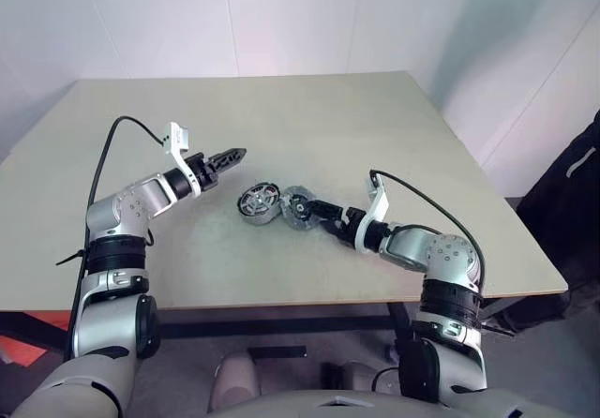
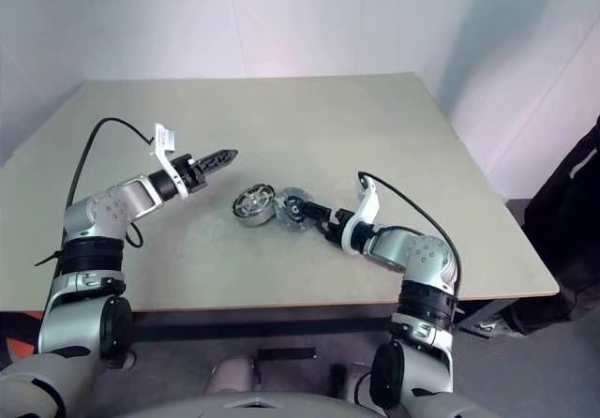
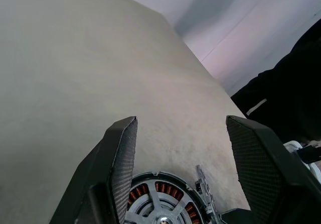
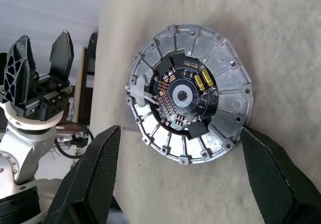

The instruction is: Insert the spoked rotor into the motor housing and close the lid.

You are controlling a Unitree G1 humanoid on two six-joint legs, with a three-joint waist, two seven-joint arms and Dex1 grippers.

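The motor housing [image 1: 256, 201] lies in the middle of the table [image 1: 309, 118]. Its copper coils [image 3: 168, 188] ring the spoked rotor [image 3: 156, 208], whose silver spokes sit inside it. The lid [image 4: 185, 93], a silvery disc with a dark circuit centre, stands tilted right beside the housing [image 2: 252, 202] on its right. My right gripper [image 4: 180, 129] is open, its fingers spread to either side of the lid [image 1: 296, 199], one fingertip [image 4: 247, 136] at its rim. Above and left of the housing hovers my left gripper [image 1: 231, 158], open and holding nothing.
A person in dark clothing [image 1: 574, 202] stands past the table's right edge. White walls [image 1: 309, 15] rise close behind the far edge. Bare tabletop lies behind the parts.
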